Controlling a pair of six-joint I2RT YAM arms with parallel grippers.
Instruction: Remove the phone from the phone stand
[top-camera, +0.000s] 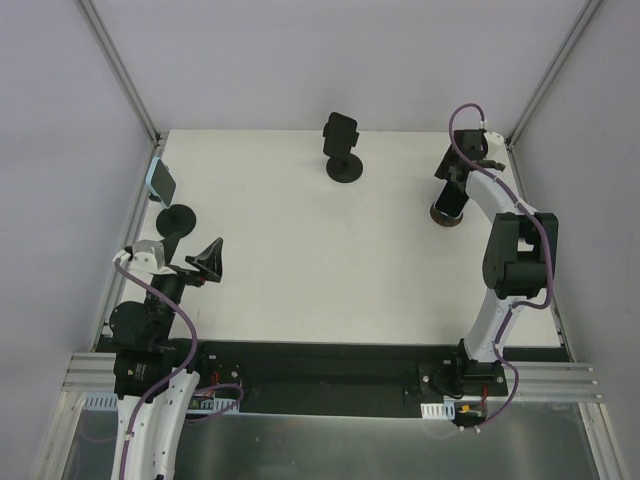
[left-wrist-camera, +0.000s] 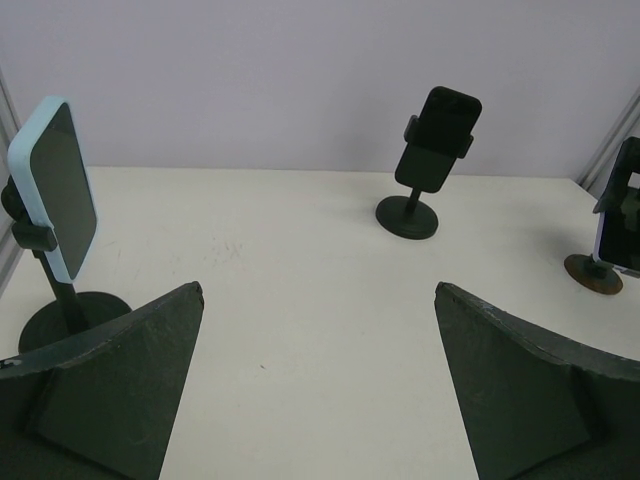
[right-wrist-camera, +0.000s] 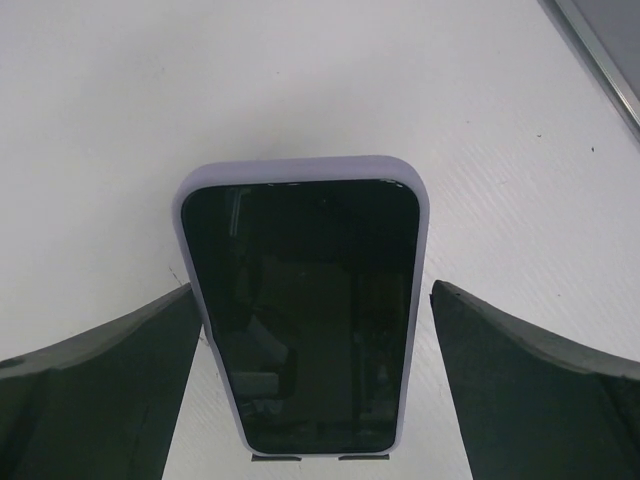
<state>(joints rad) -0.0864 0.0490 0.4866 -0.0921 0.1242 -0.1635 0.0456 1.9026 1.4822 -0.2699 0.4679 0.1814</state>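
A phone in a lavender case (right-wrist-camera: 305, 310) stands upright on a stand with a brown round base (top-camera: 446, 216) at the right of the table. My right gripper (right-wrist-camera: 315, 289) is open around it, one finger on each side. The left finger is close against the phone's edge and the right finger stands a little apart. The stand's clip is hidden behind the phone in the right wrist view. My left gripper (left-wrist-camera: 318, 300) is open and empty, high over the table at the near left (top-camera: 205, 262).
A light-blue phone (left-wrist-camera: 55, 185) stands on a black stand (top-camera: 177, 220) at the far left. A black phone (left-wrist-camera: 438, 135) stands on a black stand (top-camera: 346, 170) at the back centre. Metal frame posts rise at the back corners.
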